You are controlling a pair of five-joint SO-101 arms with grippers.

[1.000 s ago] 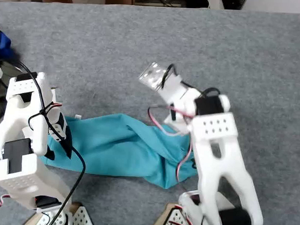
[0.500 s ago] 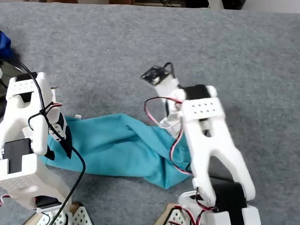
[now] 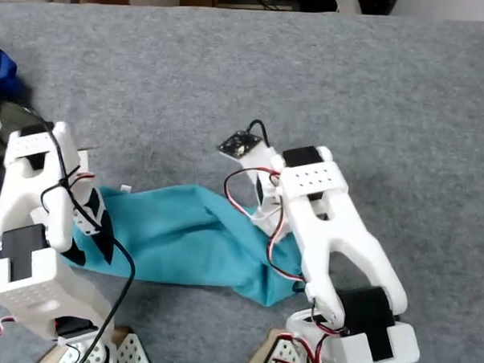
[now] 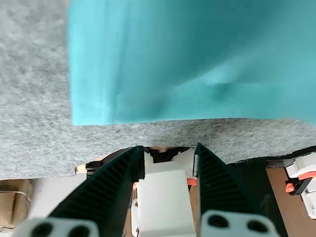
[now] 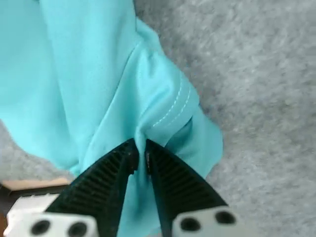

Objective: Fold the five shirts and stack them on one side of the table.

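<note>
The teal shirt (image 3: 183, 235) is lying crumpled on the grey surface (image 3: 390, 99) between both arms. The right end effector (image 5: 139, 150) is pinching a fold of it; the left end effector (image 4: 169, 148) is hovering, spread apart, by its hem.

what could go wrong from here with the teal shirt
1. The right gripper is shut on only a thin bunched ridge of the teal shirt; a pull might let the fabric slip out.
2. The left gripper is open just short of the shirt's edge, holding nothing, so the whole shirt may drag across the table instead of folding.
3. The shirt lies twisted and creased, so a fold would likely come out uneven.
</note>
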